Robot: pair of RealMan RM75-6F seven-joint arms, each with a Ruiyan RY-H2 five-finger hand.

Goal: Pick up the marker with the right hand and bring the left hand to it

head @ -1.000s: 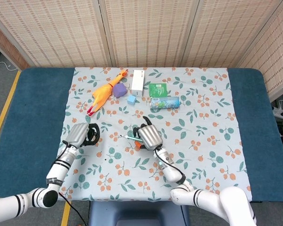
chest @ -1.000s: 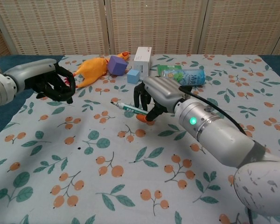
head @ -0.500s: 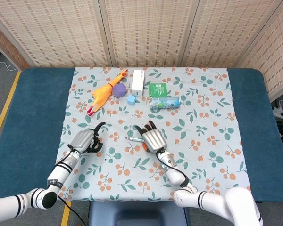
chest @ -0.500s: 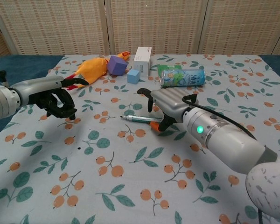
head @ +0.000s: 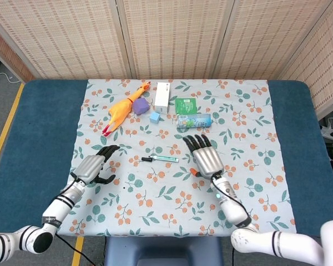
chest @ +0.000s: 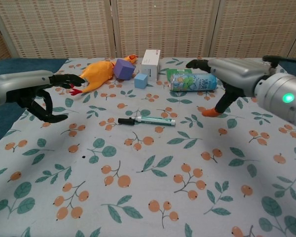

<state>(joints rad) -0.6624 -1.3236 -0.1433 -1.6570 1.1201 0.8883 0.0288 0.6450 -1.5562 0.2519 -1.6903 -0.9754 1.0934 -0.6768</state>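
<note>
**Marker back on the cloth, both hands drawn apart**

From the head view we see the slim white marker with a black cap [head: 160,159] lying flat on the floral tablecloth [head: 250,127], between our two hands and touching neither. A second ago our right hand [head: 204,158] was closed around it; half a second ago the grip was loosening; now the fingers are spread and empty, off to the marker's right. Our left hand [head: 95,167] sits well to the marker's left, fingers parted and lightly curved, holding nothing. Beyond lie the yellow rubber chicken [head: 124,108], the purple block [head: 141,106], the small blue cube [head: 155,117], the white box [head: 162,96], the green packet [head: 185,105] and the drink can [head: 195,121] on its side.

From the chest view, the marker [chest: 147,120] rests cap pointing left. The right hand [chest: 227,79] is lifted and away, near the can [chest: 193,82]; the left hand [chest: 42,94] hovers open at the cloth's left edge.

We judge the pickup undone: the right hand must grasp again before the left can approach.
</note>
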